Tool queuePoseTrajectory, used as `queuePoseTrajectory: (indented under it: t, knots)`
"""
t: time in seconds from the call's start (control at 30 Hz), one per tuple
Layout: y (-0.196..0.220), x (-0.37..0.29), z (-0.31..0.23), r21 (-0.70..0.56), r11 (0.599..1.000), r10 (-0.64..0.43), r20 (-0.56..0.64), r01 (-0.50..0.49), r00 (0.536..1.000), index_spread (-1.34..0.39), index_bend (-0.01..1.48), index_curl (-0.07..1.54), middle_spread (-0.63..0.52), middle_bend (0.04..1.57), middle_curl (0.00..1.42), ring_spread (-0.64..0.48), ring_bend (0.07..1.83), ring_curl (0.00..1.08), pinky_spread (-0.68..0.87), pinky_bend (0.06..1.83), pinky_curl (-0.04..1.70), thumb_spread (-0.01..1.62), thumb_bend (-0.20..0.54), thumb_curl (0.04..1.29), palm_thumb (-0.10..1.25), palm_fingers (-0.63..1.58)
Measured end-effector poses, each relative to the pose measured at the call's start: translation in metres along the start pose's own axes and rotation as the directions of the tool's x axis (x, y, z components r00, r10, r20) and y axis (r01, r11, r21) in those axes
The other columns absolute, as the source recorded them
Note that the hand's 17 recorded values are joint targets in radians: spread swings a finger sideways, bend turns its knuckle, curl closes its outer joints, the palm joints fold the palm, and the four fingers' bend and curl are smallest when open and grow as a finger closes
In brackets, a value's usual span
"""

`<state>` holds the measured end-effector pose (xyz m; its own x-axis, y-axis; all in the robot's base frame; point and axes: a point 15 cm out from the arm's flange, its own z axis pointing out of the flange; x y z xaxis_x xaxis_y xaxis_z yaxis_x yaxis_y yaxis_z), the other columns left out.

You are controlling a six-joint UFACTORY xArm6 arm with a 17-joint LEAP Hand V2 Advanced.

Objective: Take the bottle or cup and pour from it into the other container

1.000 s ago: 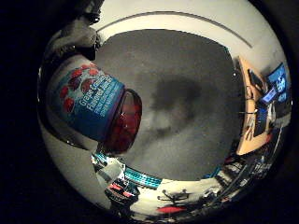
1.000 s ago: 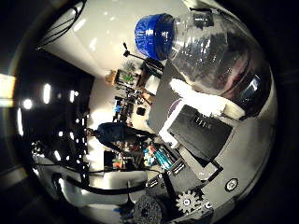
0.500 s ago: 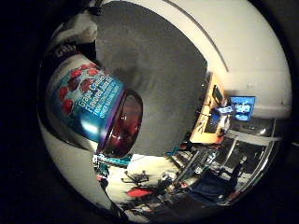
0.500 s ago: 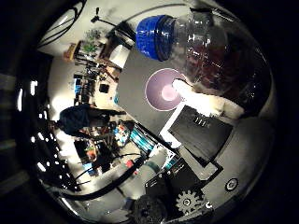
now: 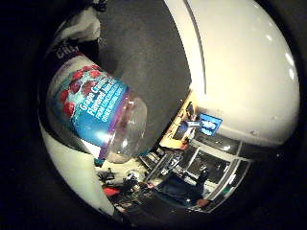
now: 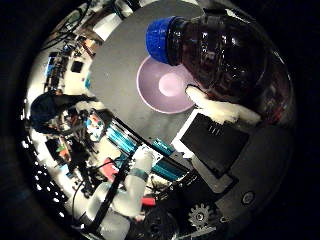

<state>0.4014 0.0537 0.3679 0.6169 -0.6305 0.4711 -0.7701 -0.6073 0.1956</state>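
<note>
My hand [image 6: 215, 140] is shut on a clear plastic bottle [image 6: 225, 60] with a blue cap [image 6: 162, 38] and dark red liquid inside. A white fingertip [image 6: 222, 105] presses on its side. The bottle lies tilted, with the cap on, and its neck end is over a pale pink bowl [image 6: 165, 85] standing on the grey table [image 6: 120, 60].
The grey table top [image 5: 144, 48] runs out past the bottle. Beyond the table edge stand cluttered desks and shelves [image 6: 70, 110], a lit screen [image 5: 206, 123] and a white robot arm [image 6: 125, 195].
The whole view has turned with the hand. The bottle has tipped further: the red liquid has left its bottom end and run toward the cap. The pink bowl now lies under the neck.
</note>
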Motion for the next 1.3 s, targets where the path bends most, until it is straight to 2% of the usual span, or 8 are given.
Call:
queuePoseTrajectory:
  t: [0.2,0.6,0.83,1.3]
  knots:
    - [-0.015,-0.026,-0.003,-0.045,0.998,-0.058,-0.087,0.054,0.995,-0.28,1.05,1.05,-0.15,1.33,0.88,-0.26,1.29,0.89,-0.22,1.28,0.96,0.31,-0.019,0.98,1.12,1.08]
    - [-0.040,-0.084,-0.002,-0.081,0.986,-0.158,-0.160,0.147,0.974,-0.28,1.04,1.06,-0.15,1.33,0.88,-0.26,1.28,0.90,-0.23,1.26,0.98,0.30,-0.019,0.97,1.11,1.08]
    - [-0.029,-0.084,0.008,-0.157,0.978,-0.169,-0.197,0.139,0.966,-0.28,1.04,1.06,-0.15,1.32,0.88,-0.26,1.28,0.90,-0.23,1.25,0.99,0.30,-0.019,0.97,1.11,1.08]
    - [-0.017,-0.071,0.006,-0.172,0.979,-0.146,-0.194,0.113,0.970,-0.27,1.04,1.06,-0.15,1.32,0.88,-0.26,1.27,0.91,-0.24,1.25,1.00,0.30,-0.019,0.98,1.11,1.09]
